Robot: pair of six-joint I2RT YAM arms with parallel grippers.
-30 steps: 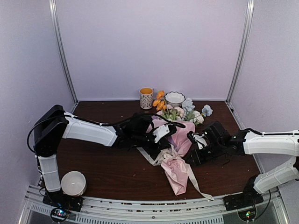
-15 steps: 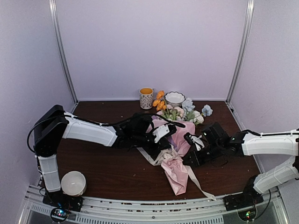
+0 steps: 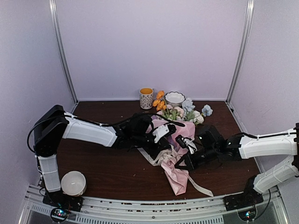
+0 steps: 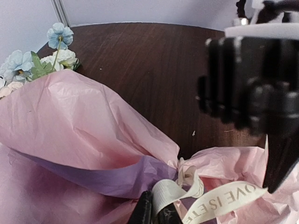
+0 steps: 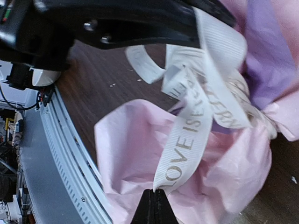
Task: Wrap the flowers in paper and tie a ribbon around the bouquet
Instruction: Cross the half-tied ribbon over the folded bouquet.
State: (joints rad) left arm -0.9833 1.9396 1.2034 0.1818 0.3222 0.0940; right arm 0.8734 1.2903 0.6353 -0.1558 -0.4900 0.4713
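Note:
The bouquet [image 3: 180, 133] lies on the table, its flowers [image 3: 183, 112] at the far end and pink paper [image 4: 70, 121] pinched to a narrow neck. A cream ribbon [image 4: 224, 198] with gold lettering loops round that neck. My left gripper [image 4: 156, 215] is shut on a ribbon loop there, beside the lilac fold; from above it sits at the neck's left side [image 3: 161, 148]. My right gripper [image 5: 155, 198] is shut on a ribbon strand [image 5: 187, 140] over the pink tail, just right of the neck [image 3: 180, 164]. A ribbon end [image 3: 200, 185] trails toward the near edge.
A mug [image 3: 146, 98] and a patterned bowl [image 3: 174, 98] stand at the back wall beside orange blooms [image 3: 159, 101]. A white bowl [image 3: 73, 183] sits at the near left by my left arm's base. A metal rail [image 3: 140, 209] runs along the near edge.
My right gripper has moved left to the bouquet's neck and shut on the ribbon strand. The trailing ribbon end shifted slightly. My left arm has stayed put.

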